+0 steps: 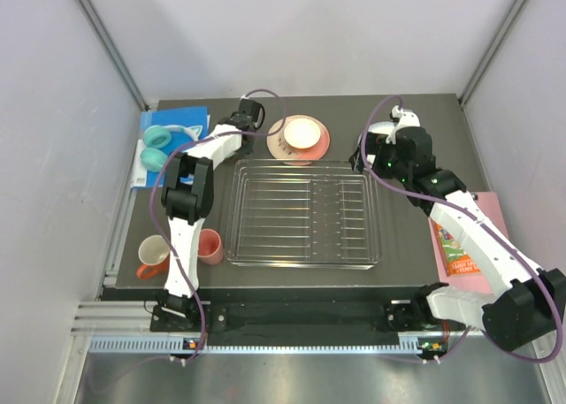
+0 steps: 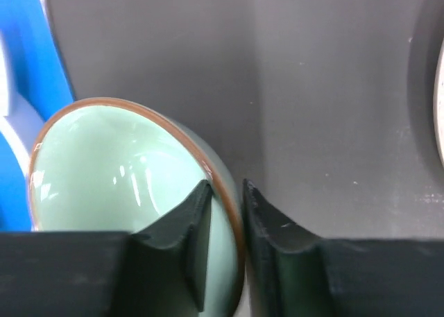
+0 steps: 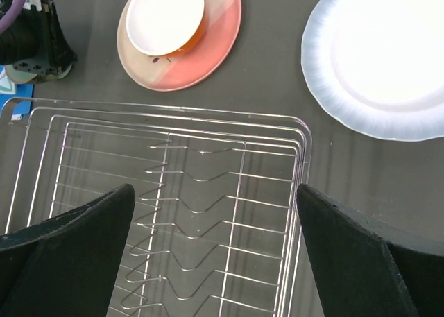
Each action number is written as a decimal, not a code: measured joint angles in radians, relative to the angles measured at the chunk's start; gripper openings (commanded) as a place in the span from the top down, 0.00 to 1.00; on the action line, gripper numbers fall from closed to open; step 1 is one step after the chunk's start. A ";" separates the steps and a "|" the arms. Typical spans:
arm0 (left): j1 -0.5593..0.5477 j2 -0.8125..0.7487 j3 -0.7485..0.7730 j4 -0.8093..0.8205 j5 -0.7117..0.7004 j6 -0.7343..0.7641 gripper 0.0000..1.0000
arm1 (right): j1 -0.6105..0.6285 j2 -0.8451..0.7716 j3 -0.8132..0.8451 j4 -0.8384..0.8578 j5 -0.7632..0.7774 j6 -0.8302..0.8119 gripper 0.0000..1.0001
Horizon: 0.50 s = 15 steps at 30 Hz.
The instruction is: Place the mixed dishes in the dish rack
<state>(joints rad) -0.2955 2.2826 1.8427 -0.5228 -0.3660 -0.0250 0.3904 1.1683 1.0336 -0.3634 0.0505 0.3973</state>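
Pinches the brown-edged rim of the mint-green ceramic bowl (image 2: 118, 171) in the left gripper (image 2: 225, 192), one finger inside, one outside, at the far side of the dark table (image 1: 402, 236), beside the flat blue board (image 2: 52, 60). Nearward and to the right: the large silver wire dish rack (image 1: 232, 218), beneath the wide-spread right gripper (image 3: 214, 192).

The mint-green bowl (image 2: 118, 171) has a brown rim; the plate (image 3: 216, 46) is pink and cream, the rack (image 3: 173, 111) silver.
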 measured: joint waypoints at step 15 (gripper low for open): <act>0.006 -0.217 0.266 -0.300 0.175 -0.013 1.00 | 0.000 -0.053 0.000 -0.002 0.008 -0.007 0.07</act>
<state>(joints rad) -0.2897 2.0659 2.1082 -0.8227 -0.1913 -0.0383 0.3904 1.1152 1.0336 -0.3653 0.0586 0.3901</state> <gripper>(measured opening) 0.187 0.942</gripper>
